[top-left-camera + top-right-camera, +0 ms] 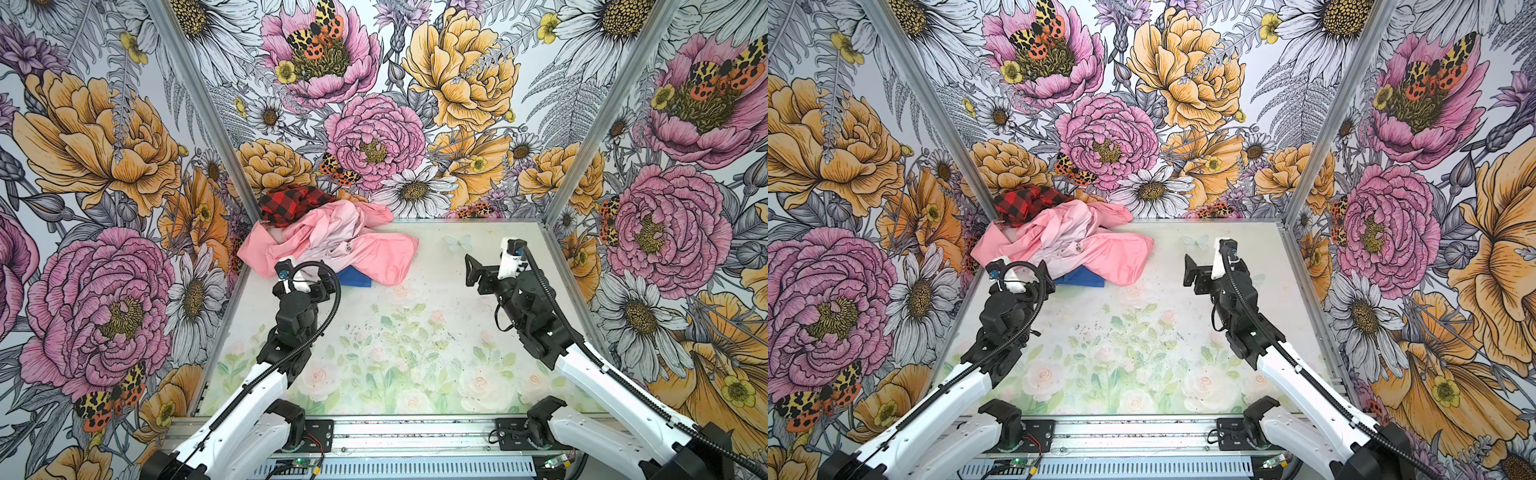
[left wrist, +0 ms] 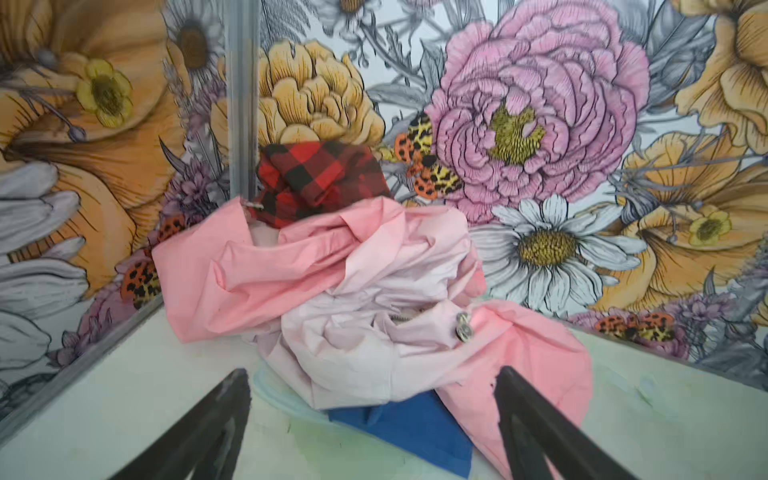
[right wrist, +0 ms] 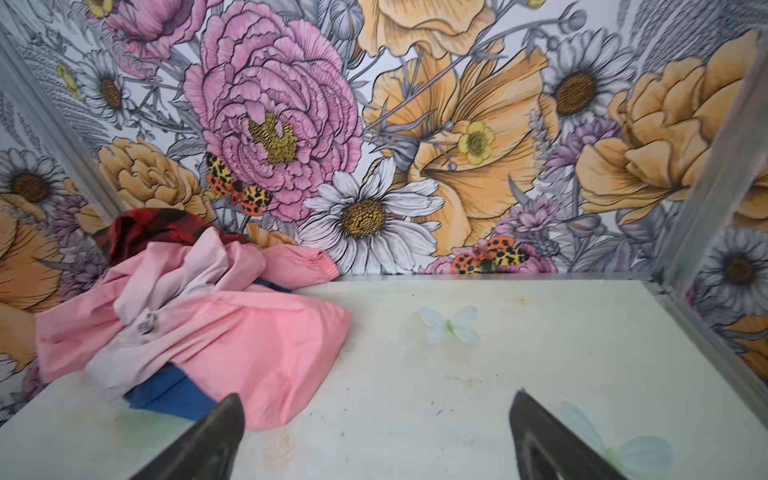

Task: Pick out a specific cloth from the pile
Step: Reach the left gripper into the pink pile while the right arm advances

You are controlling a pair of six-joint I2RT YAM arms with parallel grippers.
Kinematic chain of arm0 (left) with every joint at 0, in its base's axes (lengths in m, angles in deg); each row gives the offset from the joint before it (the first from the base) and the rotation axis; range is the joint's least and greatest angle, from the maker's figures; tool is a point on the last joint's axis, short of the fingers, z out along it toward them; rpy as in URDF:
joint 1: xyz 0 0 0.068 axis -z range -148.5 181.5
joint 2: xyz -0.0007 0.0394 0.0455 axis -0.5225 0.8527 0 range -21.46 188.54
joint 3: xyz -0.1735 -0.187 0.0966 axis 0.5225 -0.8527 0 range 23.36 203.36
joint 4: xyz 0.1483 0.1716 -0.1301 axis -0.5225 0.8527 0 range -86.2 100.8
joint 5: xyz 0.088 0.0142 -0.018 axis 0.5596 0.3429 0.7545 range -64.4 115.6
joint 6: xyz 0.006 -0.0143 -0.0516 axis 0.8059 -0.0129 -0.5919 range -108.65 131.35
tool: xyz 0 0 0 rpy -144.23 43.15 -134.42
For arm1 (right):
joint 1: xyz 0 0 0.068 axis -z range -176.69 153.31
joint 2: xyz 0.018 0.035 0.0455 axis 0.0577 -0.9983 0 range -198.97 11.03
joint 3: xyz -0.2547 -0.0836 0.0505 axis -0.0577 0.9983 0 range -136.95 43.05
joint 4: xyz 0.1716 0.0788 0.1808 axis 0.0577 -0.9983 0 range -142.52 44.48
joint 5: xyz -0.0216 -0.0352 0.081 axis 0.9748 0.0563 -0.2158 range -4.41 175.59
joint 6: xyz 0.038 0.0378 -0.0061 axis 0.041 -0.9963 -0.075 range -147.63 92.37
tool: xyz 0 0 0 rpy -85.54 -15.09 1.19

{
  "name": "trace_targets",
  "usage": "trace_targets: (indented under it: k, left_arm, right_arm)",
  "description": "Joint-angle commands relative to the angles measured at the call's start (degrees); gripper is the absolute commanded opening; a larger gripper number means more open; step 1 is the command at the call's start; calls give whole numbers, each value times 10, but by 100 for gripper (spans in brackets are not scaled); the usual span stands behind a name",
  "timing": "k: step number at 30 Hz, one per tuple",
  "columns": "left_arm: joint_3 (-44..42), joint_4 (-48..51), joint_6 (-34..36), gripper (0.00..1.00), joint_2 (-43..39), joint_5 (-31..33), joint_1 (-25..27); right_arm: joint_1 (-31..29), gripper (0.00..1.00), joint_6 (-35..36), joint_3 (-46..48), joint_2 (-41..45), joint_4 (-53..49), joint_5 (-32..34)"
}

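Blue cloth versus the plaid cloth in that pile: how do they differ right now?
Colour: the blue cloth is solid royal blue; the plaid cloth is red-and-black checked. Place: the blue cloth lies low at the pile's near edge; the plaid cloth is bunched at the back corner. Exposure: the blue cloth shows only a small corner; the plaid cloth shows a bigger mound. Both are partly under the pink garments.

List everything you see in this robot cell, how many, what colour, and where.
blue cloth: one, royal blue, poking from under the pile, near edge
salmon garment: one, salmon pink, pile front
pale garment: one, pale pink, pile middle
plaid cloth: one, red and black, pile back
table: one, pale floral, beneath everything
walls: three, floral print, around table
left end effector: one, black, open, facing blue cloth
right end effector: one, black, open, right of pile
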Motion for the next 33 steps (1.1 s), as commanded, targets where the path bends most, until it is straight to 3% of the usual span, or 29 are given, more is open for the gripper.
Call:
trace_targets:
  k: [1, 4, 6, 10, 16, 24, 26, 33]
  left_arm:
    - [63, 264, -65, 89, 78, -39, -14]
    - [141, 339, -46, 87, 193, -183, -49]
    - [172, 354, -35, 86, 253, -233, -41]
    - [212, 353, -32, 87, 332, -193, -7]
    - [260, 321, -57, 89, 418, -119, 2]
    - [368, 362, 49, 89, 534, -72, 24]
    - [390, 377, 59, 89, 551, -31, 36]
    - [454, 431, 111, 89, 610, 25, 37]
  right_arm:
    - [-56, 100, -88, -12, -19, -83, 16]
    - [-120, 99, -99, -36, -63, -81, 3]
    - [-149, 99, -98, -46, -92, -67, 8]
    - [-214, 99, -99, -47, -124, -10, 7]
    - [-234, 99, -106, -48, -137, 17, -10]
    - [-236, 100, -94, -22, -90, -12, 19]
    - [-235, 99, -91, -12, -75, -16, 36]
    - [-232, 100, -71, -5, -43, -35, 58]
